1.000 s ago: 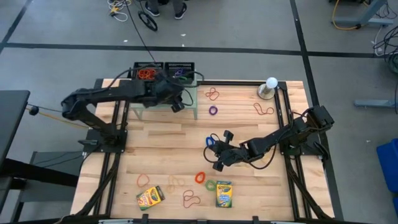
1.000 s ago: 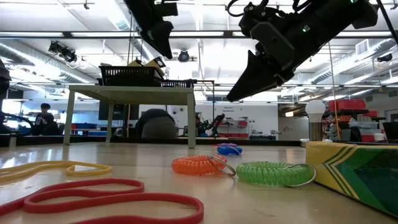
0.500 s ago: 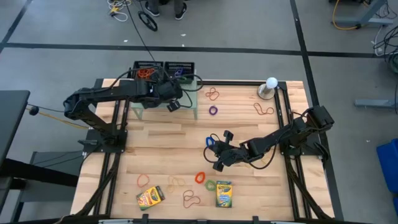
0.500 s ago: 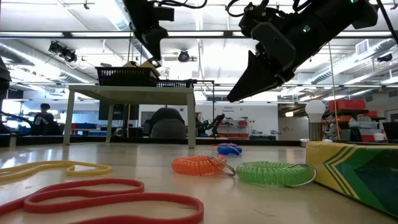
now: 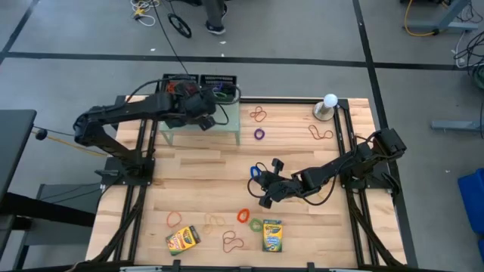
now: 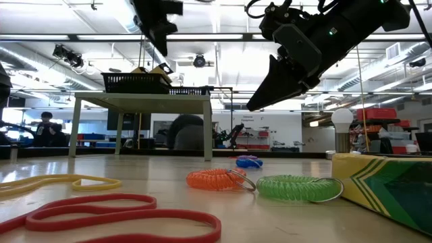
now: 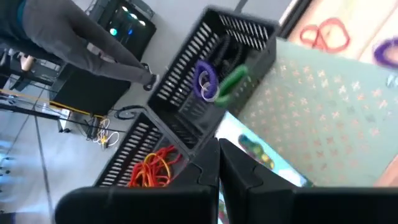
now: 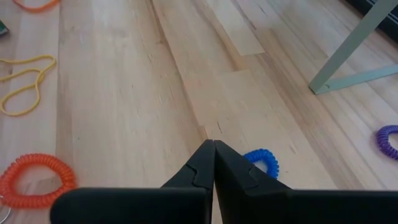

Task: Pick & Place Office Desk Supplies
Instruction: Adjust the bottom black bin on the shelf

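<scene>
one small blue coiled loop (image 8: 261, 160) on the wooden counter (image 8: 124, 106), light and springy, best pinched across its rim, sits just beyond the right gripper (image 8: 214, 163), fingers closed on nothing.

Grey floor (image 5: 302, 30) crossed by dark lines; bright ceiling lights (image 6: 223, 67) over a cluttered workshop.

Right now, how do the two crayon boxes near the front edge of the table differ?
The left crayon box lies turned at a slant to the table edge, while the right crayon box lies nearly square to it, long side running front to back. An orange rubber band lies just behind the left box; a green coil loop sits beside the right box's far corner. Both are yellow and green and lie flat on the wood.
</scene>
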{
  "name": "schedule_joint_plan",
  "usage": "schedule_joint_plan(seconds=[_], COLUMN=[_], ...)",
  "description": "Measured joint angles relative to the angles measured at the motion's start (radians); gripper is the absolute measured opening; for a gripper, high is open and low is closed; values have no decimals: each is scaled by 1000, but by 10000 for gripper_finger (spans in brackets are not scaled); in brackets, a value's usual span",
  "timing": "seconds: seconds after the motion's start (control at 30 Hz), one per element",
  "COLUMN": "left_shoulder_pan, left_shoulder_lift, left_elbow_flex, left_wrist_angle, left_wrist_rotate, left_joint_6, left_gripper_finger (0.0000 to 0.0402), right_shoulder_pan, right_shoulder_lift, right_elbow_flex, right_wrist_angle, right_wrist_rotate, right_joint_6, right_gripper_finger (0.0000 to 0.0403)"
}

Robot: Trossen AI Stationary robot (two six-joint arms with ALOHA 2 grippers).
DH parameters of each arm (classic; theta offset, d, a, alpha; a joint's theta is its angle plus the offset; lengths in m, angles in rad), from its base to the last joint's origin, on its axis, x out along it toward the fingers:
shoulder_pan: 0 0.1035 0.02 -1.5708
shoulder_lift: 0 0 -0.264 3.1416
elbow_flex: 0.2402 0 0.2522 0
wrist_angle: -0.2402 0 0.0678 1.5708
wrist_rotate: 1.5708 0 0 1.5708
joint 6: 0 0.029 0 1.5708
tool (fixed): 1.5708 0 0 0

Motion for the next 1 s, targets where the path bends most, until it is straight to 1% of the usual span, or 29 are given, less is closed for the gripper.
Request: schedule_joint_plan(seconds=[0.13,0.2,0.3,0.4,0.5,0.6,0.7,0.77,0.87,0.93,1.0], left_shoulder_pan=[-15,-15,-11,7,55,92,126,162,217,256,300], left_shoulder_lift=[-75,-143,-275,-393,-467,-488,-486,-481,-485,-496,-505], left_elbow_flex=[17,-10,-105,-201,-273,-299,-306,-306,-306,-307,-306], left_wrist_angle=[-70,-98,-104,-93,-92,-81,-83,-77,-87,-101,-125], left_wrist_rotate=[5,40,146,185,227,284,295,301,313,327,372], left_joint_6=[-47,-88,-136,-208,-233,-186,-159,-161,-169,-186,-197], left_gripper_finger=[10,11,6,6,29,71,114,135,143,134,125], right_shoulder_pan=[0,1,0,-3,-7,-12,-23,-32,-42,-46,-48], right_shoulder_lift=[0,0,0,0,0,0,0,0,0,0,0], right_elbow_flex=[0,0,-10,-10,-10,-10,-10,-9,-8,-8,-8], right_wrist_angle=[-4,-3,16,49,69,98,138,157,161,158,159], right_wrist_rotate=[-18,-19,-19,-20,-23,-45,-73,-76,-86,-90,-94], right_joint_6=[5,6,7,7,5,8,40,59,83,96,102], right_gripper_finger=[11,11,8,4,5,8,8,8,8,8,8])
